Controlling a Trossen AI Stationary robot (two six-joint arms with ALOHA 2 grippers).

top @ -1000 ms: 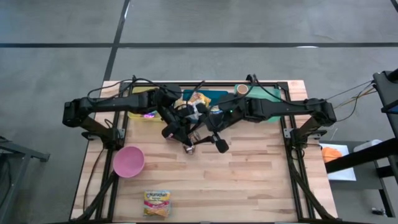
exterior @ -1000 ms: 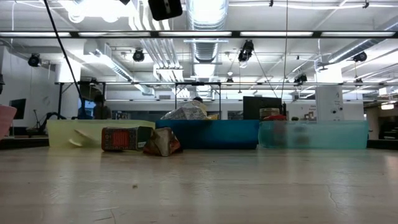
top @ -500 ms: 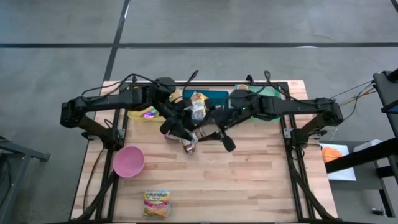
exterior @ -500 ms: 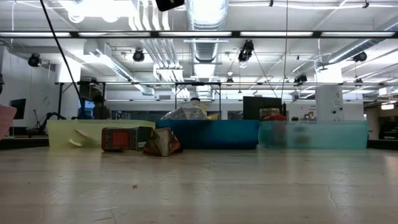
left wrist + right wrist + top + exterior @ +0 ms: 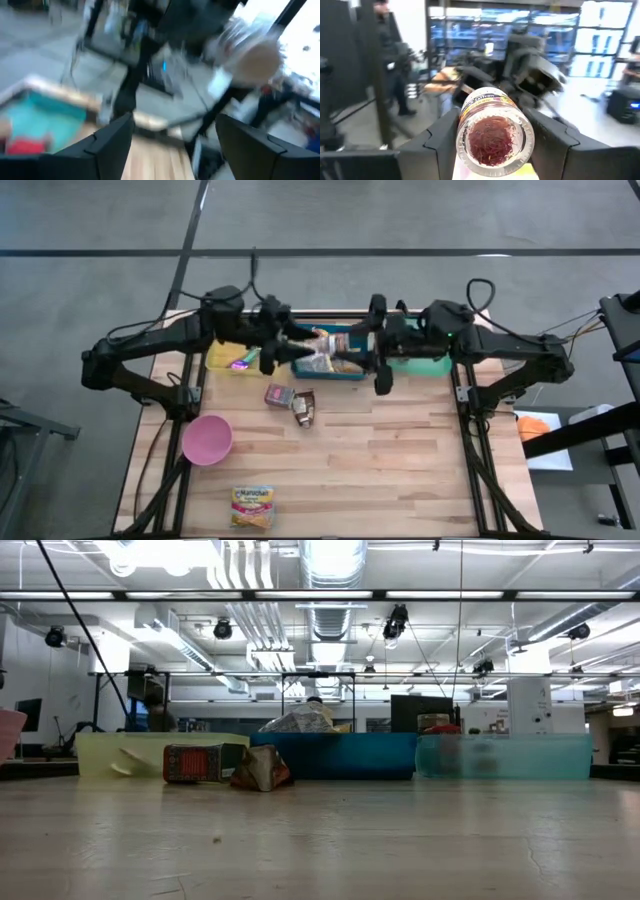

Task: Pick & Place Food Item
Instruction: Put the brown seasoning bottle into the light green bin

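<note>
A small clear jar of red threads (image 5: 492, 132) with a printed label sits between the fingers of my right gripper (image 5: 492, 155). In the high view the jar (image 5: 340, 352) hangs over the blue bin (image 5: 345, 375) at the table's far edge, with my right gripper (image 5: 365, 355) pointing level toward the table's left. My left gripper (image 5: 290, 352) faces it from the left, also level and high. Its fingers (image 5: 110, 145) stand open with nothing between them. My right gripper pinches the jar's round side wall (image 5: 462, 135) between its two fingers (image 5: 437, 147). The fingers come level from the table's right and lie along the jar, one end of which faces the wrist camera. The jar is lifted clear, lying level above the bins.
A yellow bin (image 5: 222, 360) and a teal bin (image 5: 425, 360) flank the blue one along the far edge. A red packet (image 5: 278, 395) and a crumpled brown wrapper (image 5: 305, 408) lie mid-table. A pink bowl (image 5: 207, 440) and a noodle packet (image 5: 252, 507) sit near the front left.
Both grippers have risen from already high over the packet and wrapper at mid-table and drawn back toward the far edge, tipping from slanting down to level. The jar has gone up with my right gripper. The red packet and wrapper have stayed where they were.
</note>
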